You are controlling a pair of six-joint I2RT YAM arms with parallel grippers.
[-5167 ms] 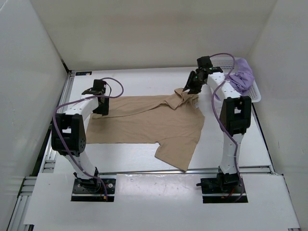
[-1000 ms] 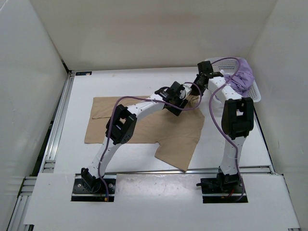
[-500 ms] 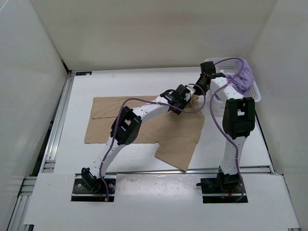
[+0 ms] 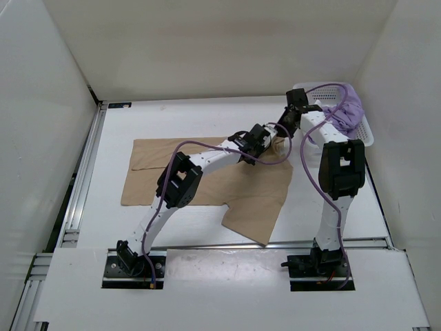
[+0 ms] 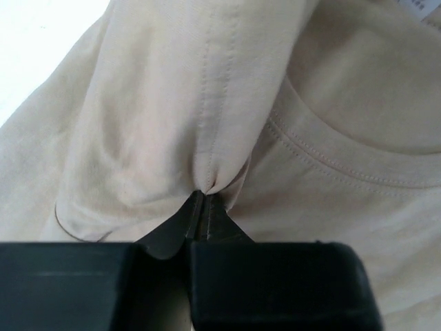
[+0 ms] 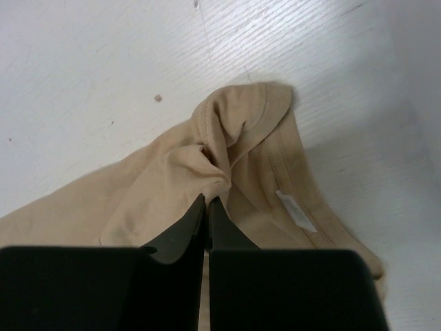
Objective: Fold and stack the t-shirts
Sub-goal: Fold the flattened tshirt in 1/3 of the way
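A tan t-shirt (image 4: 207, 181) lies spread on the white table, its neck end toward the back right. My left gripper (image 4: 265, 140) reaches across it and is shut on a pinch of tan cloth beside the collar (image 5: 207, 192). Just behind it, my right gripper (image 4: 284, 128) is shut on a bunched fold of the same shirt at the collar edge (image 6: 209, 200), near its small white label (image 6: 296, 209). A lavender t-shirt (image 4: 346, 109) lies heaped in the basket at the back right. No white t-shirt shows.
The white perforated basket (image 4: 364, 134) stands at the back right corner, close behind my right arm. White walls close in the table on three sides. A metal rail (image 4: 83, 183) runs along the left edge.
My left gripper has moved a long way across to the collar and closed on the tan cloth, having been open a second ago. The right arm has stayed put, still gripping.
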